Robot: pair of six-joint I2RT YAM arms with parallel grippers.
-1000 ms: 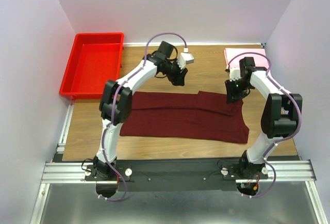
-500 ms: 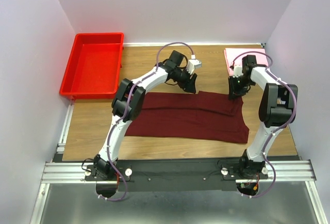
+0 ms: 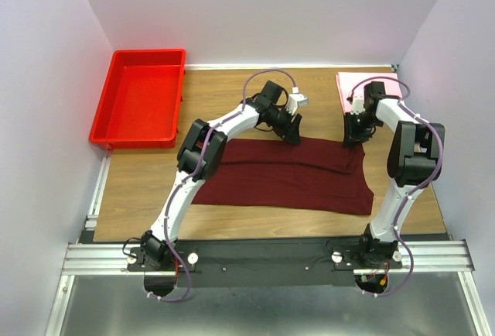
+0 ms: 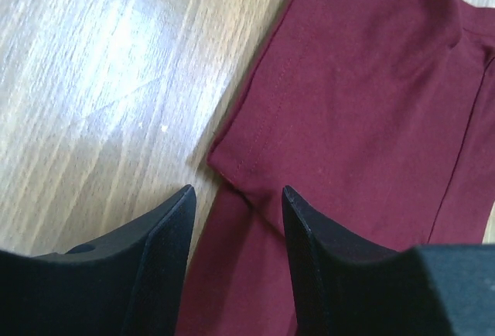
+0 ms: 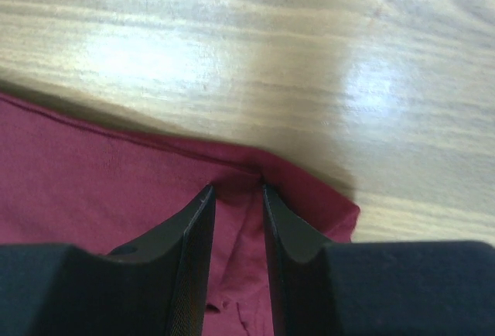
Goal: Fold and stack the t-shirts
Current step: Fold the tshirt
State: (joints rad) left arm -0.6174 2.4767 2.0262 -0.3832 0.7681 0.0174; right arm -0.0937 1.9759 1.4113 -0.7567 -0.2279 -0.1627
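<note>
Folding looks partway done to me: the light pink cloth t-shirt (image 3: 367,84) sits folded at the far right corner of the table (image 3: 147,181), and the dark maroon cloth t-shirt (image 3: 286,175) lies mid-table as a long strip, not yet stacked. Left jaws gape around its far hem. Right jaws stand narrow at its puckered far corner, and I cannot tell if they grip.

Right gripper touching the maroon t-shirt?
Touching. The right wrist view shows the right gripper with both fingertips set on the maroon t-shirt at its far edge, with the cloth puckered up between them.
</note>
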